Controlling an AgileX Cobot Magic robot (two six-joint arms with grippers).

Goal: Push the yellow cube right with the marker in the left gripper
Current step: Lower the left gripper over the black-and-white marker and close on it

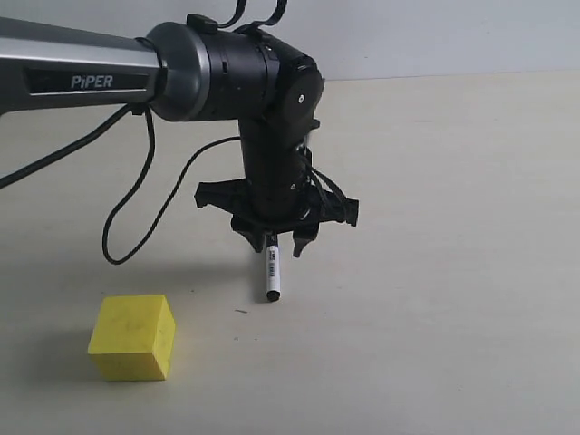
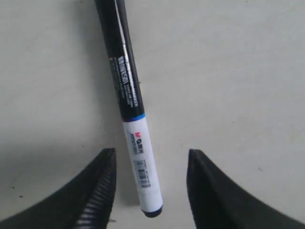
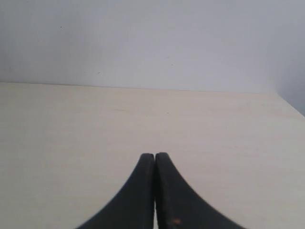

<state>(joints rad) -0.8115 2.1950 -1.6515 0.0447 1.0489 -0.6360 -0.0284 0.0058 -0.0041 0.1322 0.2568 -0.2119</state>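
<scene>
The yellow cube (image 1: 131, 337) sits on the pale table at the front left. My left gripper (image 1: 276, 246) (image 2: 151, 153) hangs point-down over the table's middle, to the right of the cube and farther back. Its jaws stand open. The marker (image 1: 271, 272) (image 2: 128, 95) shows between them, white labelled end nearest the jaws and black part running away. Neither finger touches it, and it appears to lie on the table. My right gripper (image 3: 155, 155) is shut with nothing in it, over bare table; the exterior view does not show it.
The left arm, marked "PiPER" (image 1: 91, 82), reaches in from the upper left. A loose black cable (image 1: 122, 245) hangs in a loop from the arm. A pale wall (image 3: 152, 38) bounds the table's far edge.
</scene>
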